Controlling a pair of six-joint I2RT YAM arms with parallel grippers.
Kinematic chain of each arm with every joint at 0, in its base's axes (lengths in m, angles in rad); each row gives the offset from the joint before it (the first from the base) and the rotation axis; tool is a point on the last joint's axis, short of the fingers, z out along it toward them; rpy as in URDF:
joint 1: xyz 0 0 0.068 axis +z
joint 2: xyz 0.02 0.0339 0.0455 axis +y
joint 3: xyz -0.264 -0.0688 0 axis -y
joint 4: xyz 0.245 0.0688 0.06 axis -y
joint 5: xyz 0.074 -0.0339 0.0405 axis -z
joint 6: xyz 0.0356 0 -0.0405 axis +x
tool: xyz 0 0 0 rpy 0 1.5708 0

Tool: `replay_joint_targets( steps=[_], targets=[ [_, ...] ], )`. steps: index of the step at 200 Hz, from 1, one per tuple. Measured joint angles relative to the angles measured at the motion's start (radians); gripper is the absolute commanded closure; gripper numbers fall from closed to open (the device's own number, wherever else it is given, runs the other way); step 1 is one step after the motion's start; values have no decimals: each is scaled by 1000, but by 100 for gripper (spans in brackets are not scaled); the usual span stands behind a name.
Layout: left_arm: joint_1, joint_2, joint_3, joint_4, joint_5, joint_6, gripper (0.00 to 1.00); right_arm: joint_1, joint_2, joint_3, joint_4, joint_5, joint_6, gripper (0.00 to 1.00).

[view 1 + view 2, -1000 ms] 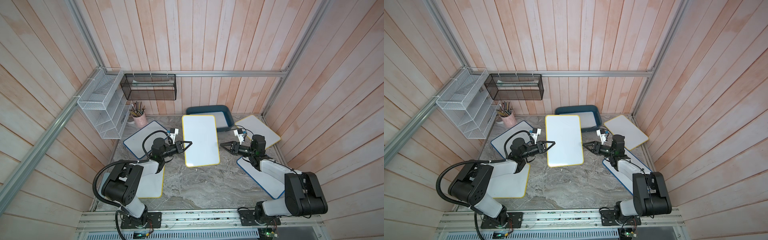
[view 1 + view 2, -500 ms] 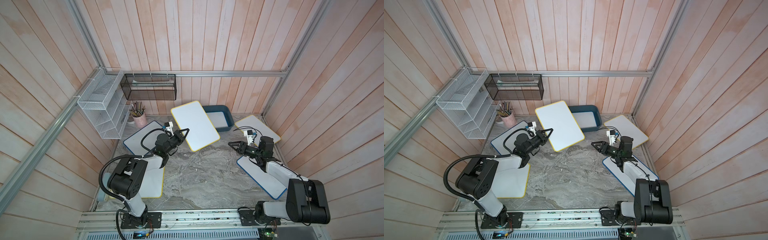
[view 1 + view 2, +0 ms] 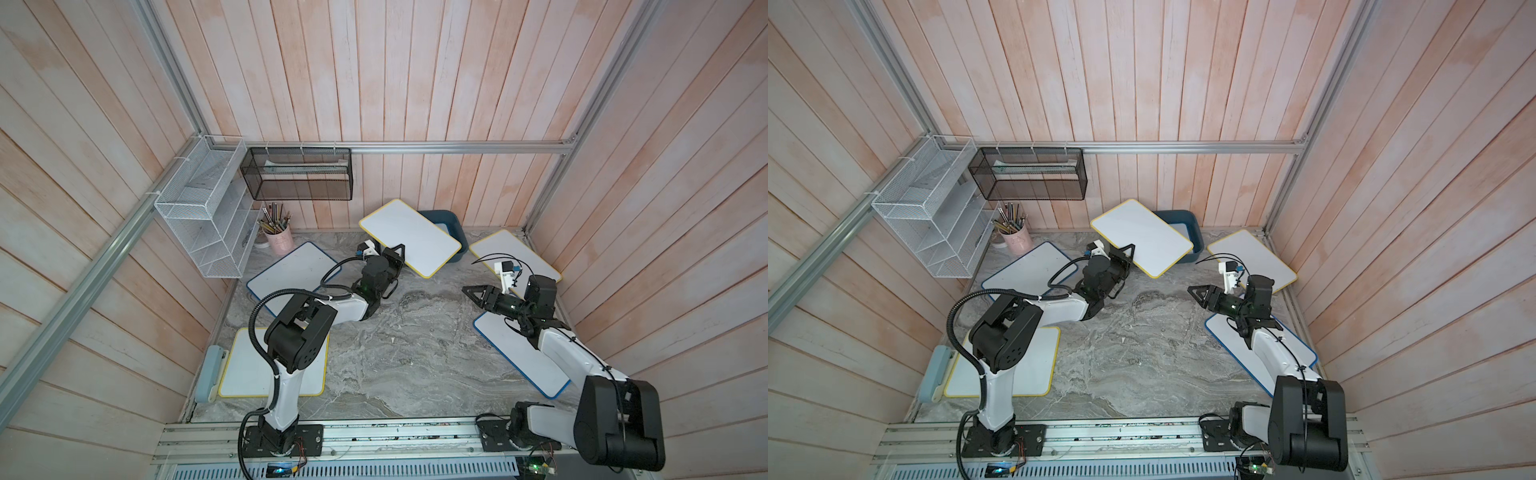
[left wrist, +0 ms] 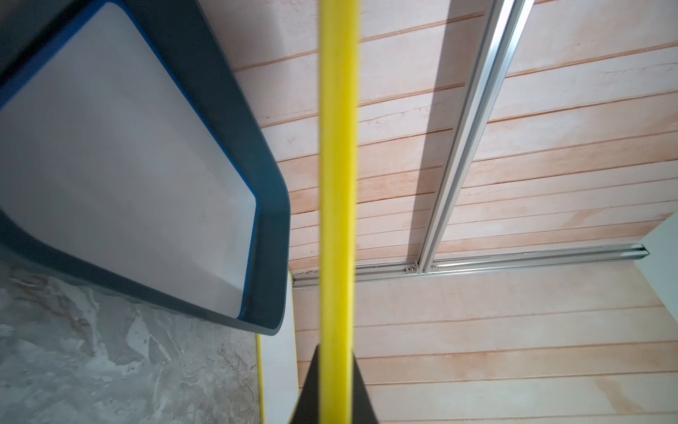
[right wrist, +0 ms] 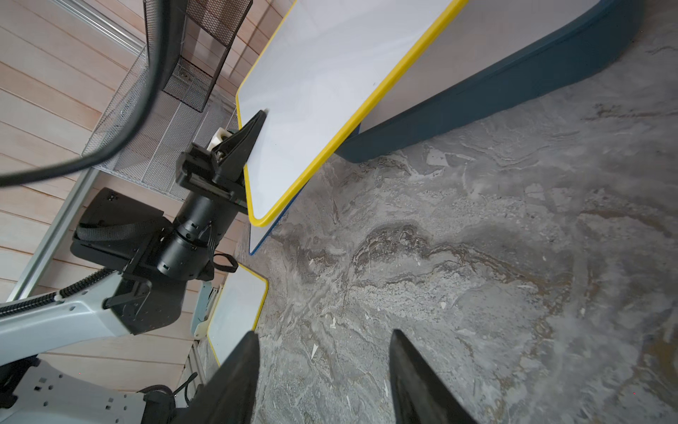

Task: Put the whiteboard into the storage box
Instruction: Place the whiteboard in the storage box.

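The left gripper [image 3: 400,250] is clamped on the long edge of a yellow-rimmed whiteboard [image 3: 411,236], with one finger [image 5: 253,132] lying flat on its white face in the right wrist view. The board is held up off the marble table [image 3: 415,353] and tilted. In both top views its far end reaches over the near-left part of the dark blue storage box [image 3: 1180,216], which stands against the back wall. Whether the board touches the box rim cannot be told. The left wrist view looks along the board's yellow edge [image 4: 337,176] and shows a blue-rimmed board [image 4: 121,147] already lying flat inside the box [image 4: 273,183]. The right gripper [image 3: 466,290] hovers over the table well apart from the held board, its jaws apart with only marble between the fingers [image 5: 238,370]. Four more boards lie flat on the table, two on each side, one of them [image 3: 519,357] partly under the right arm.
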Motion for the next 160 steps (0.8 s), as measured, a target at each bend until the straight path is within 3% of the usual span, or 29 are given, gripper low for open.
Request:
replay_joint_targets(
  steps=[47, 160],
  targets=[
    [-73, 113, 250, -154, -206, -61, 100, -5, -61, -70, 0, -5, 6, 42],
    [-110, 396, 747, -509, -464, -215, 100, -8, -129, -80, -76, -18, 20, 43]
  ],
)
